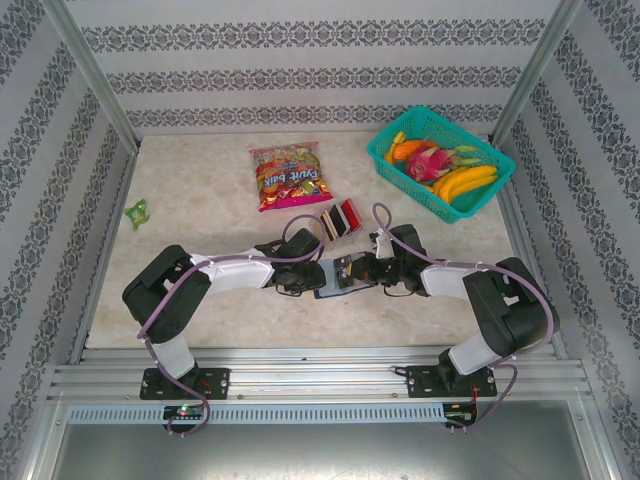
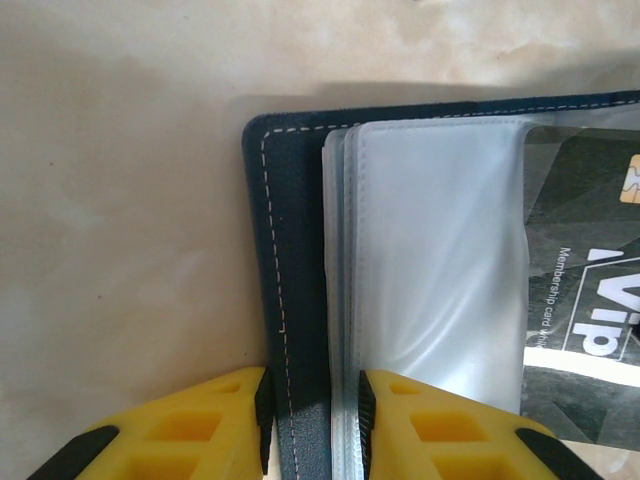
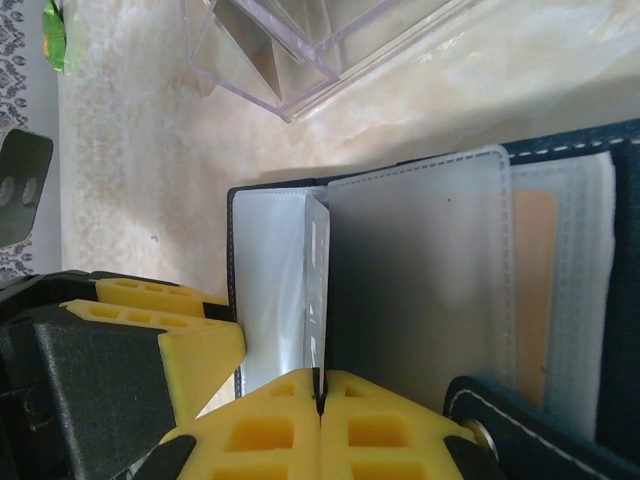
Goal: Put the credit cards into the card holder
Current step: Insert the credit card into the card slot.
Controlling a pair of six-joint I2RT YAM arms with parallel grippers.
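Observation:
The navy card holder [image 1: 329,291] lies open on the table between the two arms, its clear sleeves fanned out [image 2: 430,250]. My right gripper [image 3: 319,385] is shut on a thin credit card [image 3: 318,290], seen edge-on over the sleeves. In the left wrist view that card is black with VIP lettering [image 2: 590,310]. My left gripper [image 2: 313,410] has its jaws apart, its fingertips astride the holder's stitched cover edge [image 2: 290,250]. A tan card [image 3: 535,290] sits in one sleeve. More credit cards [image 1: 340,218], red, black and tan, stand behind the holder.
A snack bag [image 1: 288,176] lies at the back centre. A teal basket [image 1: 385,152] of fruit stands at the back right. A small green item [image 1: 137,212] sits at the left. The clear stand [image 3: 300,50] holding the other cards is just beyond the holder.

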